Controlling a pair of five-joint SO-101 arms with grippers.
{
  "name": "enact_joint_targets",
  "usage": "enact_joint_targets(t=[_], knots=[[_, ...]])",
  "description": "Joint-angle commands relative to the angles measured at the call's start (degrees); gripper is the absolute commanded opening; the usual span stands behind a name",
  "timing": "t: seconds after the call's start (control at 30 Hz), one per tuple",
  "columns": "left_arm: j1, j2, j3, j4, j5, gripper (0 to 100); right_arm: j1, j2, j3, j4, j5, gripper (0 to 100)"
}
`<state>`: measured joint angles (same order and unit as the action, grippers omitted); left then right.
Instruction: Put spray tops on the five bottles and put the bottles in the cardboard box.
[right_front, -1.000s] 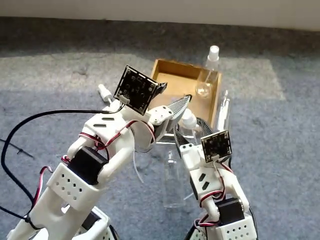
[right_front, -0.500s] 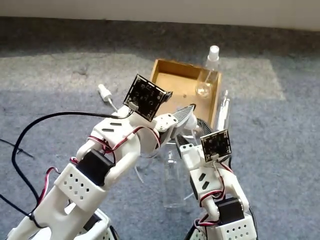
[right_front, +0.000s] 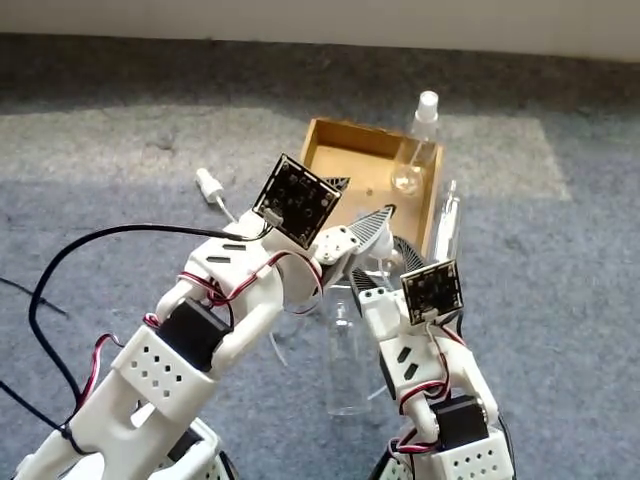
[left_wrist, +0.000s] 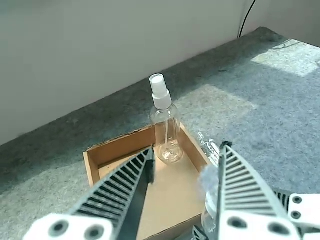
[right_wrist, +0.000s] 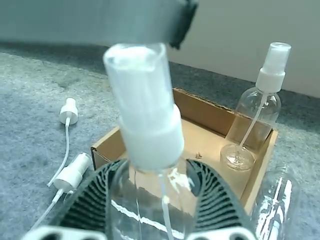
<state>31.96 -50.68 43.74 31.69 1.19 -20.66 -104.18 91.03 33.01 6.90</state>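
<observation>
Right gripper (right_wrist: 150, 197) clamps bottle (right_wrist: 142, 222); left gripper (left_wrist: 187, 150) gapes wide astride spray top (right_wrist: 145, 110). Risk: off-centre closing tilts bottle, cocks top.

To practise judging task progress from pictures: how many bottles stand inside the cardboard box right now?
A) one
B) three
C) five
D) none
A: a single capped bottle stands upright in one corner of the cardboard box, and the rest of the box floor is bare.

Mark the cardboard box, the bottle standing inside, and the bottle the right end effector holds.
cardboard box (right_front: 350, 175): high view, bare floor.
standing bottle (right_wrist: 252, 120): right wrist view, clear body.
held bottle (right_wrist: 150, 135): right wrist view, spray top.
</observation>
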Motion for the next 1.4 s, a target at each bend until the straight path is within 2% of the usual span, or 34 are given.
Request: enact_joint_targets(t=[0.0, 0.17, 0.37, 0.5, 0.63, 0.7, 0.77, 0.87, 1.0, 1.13, 1.37], knots=[[0.22, -0.66, -0.75, -1.05, -0.35, 20, 0.40, -0.92, -0.75, 0.22, -0.35, 0.5], [-2.42, -1.36, -7.34, -0.09, -0.35, 20, 0.40, -0.92, -0.66, 1.10, 0.00, 0.5], [-4.97, -6.20, -18.42, 14.86, -0.35, 21, 2.51, -0.57, -4.09, 1.19, 1.85, 0.5], [-9.10, -12.18, -15.78, 20.48, -0.35, 21, 4.70, 1.89, -10.95, 0.92, 2.02, 0.4], [-12.18, -15.60, -8.04, 24.53, -0.35, 21, 5.58, 15.69, -21.23, -1.89, 1.76, 0.4], [-12.62, -16.22, -3.56, 24.70, -1.14, 21, 5.76, 25.54, -28.79, -2.51, -1.49, 0.4], [-12.18, -16.22, 0.84, 24.70, -4.31, 24, 5.76, 34.68, -37.32, -2.42, -5.80, 0.4], [-11.03, -16.13, 5.85, 24.53, -5.01, 29, 5.67, 46.46, -48.57, -2.33, -11.87, 0.4], [-8.40, -16.48, 10.95, 20.84, -4.84, 33, 4.88, 56.40, -59.30, -2.15, -14.86, 0.4], [-5.23, -16.13, 13.23, 14.51, -4.84, 34, 1.27, 57.19, -56.92, 1.80, -14.95, 0.4], [-0.22, -15.96, 13.23, 9.58, -4.75, 33, -1.19, 45.76, -47.25, 6.99, -14.95, 0.4]])
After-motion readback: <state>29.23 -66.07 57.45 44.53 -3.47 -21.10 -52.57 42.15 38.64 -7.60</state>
